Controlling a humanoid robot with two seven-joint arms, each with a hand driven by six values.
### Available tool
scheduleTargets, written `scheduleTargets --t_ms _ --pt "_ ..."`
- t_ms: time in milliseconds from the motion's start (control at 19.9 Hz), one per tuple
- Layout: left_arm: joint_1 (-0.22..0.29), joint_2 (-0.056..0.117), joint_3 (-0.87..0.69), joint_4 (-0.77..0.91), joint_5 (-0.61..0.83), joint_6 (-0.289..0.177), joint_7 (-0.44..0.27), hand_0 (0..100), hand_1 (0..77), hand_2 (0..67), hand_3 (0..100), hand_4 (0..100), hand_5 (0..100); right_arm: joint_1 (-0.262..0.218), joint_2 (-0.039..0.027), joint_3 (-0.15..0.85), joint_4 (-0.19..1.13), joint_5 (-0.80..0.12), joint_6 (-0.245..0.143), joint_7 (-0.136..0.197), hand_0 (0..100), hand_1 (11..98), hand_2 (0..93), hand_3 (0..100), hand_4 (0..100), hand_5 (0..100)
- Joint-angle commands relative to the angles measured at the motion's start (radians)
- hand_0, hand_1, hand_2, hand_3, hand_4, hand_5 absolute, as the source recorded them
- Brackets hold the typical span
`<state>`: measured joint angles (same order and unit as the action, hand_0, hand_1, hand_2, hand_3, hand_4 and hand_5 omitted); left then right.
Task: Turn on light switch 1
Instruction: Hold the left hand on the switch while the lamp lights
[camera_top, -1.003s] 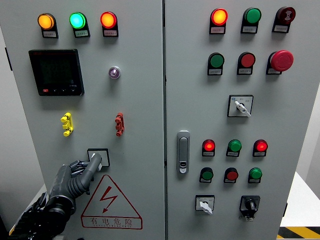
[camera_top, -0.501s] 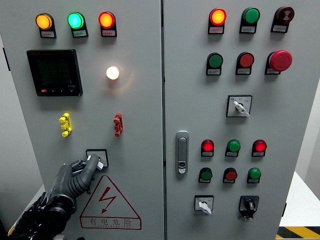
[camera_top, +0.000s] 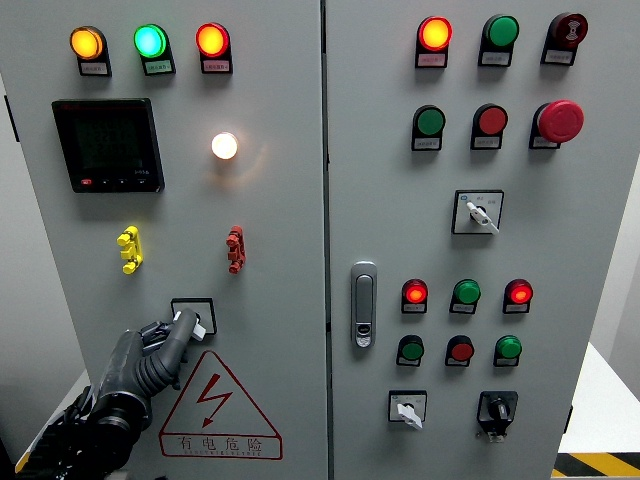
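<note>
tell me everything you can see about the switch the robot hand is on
The switch is a small rotary selector on a square black-framed pale plate, set low on the left grey door, just above the red warning triangle and below the yellow and red clips. Its light knob points down to the right. A dark finger of the left hand rests against the knob, covering part of it. No label is readable.

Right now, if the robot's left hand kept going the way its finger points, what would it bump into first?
The left hand points up and right at the little white switch on the grey cabinet door. Its fingers already seem to touch it, though depth is hard to judge, so the switch comes first.
</note>
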<state>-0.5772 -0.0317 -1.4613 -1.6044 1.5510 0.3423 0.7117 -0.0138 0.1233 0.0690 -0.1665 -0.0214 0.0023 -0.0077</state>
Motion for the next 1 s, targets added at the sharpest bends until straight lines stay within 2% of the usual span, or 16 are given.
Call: scheduleTargets --t_ms 0,301,401,451,702,953 --pt "0.002 -0.002 0.001 0.0 -0.002 0.0 0.0 0 51.6 52.3 90 100 87 0.0 0.001 0.0 -0.001 0.0 0.001 0.0 0 19.6 0.0 19 19 11" --pt "0.004 -0.004 -0.001 -0.003 -0.005 -0.002 -0.001 0 55.3 51.9 90 100 87 0.0 -0.0005 0.0 0.001 0.0 0.001 0.0 0 19.6 0.0 19 19 11" --pt "0.01 -0.005 -0.001 -0.008 -0.005 0.0 -0.001 0 55.6 51.7 90 100 87 0.0 0.001 0.0 -0.001 0.0 0.001 0.0 0 19.6 0.0 19 19 11" --pt "0.013 -0.005 -0.002 -0.008 -0.003 -0.002 -0.001 0 55.7 51.6 90 100 87 0.0 -0.0005 0.0 -0.001 0.0 0.001 0.0 0 19.6 0.0 19 19 11" --pt "0.04 -0.007 -0.004 -0.015 -0.003 -0.002 -0.011 0 55.7 51.5 90 100 87 0.0 0.001 0.0 0.001 0.0 0.001 0.0 0 19.6 0.0 19 19 11" --pt "0.099 -0.007 -0.005 -0.066 -0.005 -0.006 -0.05 0 55.4 51.2 91 100 85 0.0 -0.0005 0.0 -0.001 0.0 0.001 0.0 0 19.6 0.0 19 19 11"
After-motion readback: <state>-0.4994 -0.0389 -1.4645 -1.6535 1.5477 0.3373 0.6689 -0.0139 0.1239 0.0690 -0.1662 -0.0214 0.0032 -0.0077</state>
